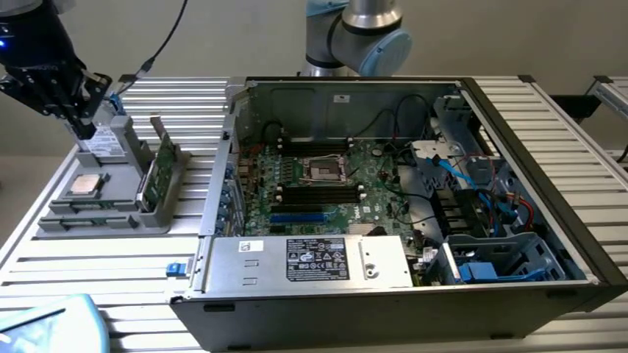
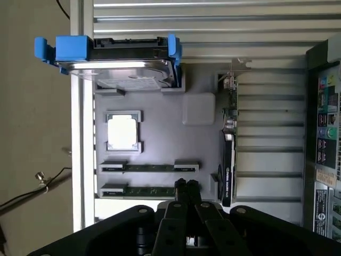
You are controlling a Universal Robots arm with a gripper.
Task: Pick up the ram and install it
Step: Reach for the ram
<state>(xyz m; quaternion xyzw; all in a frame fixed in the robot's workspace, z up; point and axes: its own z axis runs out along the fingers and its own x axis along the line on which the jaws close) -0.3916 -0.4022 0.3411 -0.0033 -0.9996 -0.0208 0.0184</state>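
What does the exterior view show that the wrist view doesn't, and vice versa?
Exterior view adds: the motherboard and blue cabling inside the open case. Wrist view adds: a clear look at two ram sticks lying in their tray slots. Both: the gray tray, processor chip, green card on edge, hard drive, and the shut gripper, holding nothing.

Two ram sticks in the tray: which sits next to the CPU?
The thin green ram stick beside the square silver processor chip; the other green stick lies past it, along the grey tray's edge.
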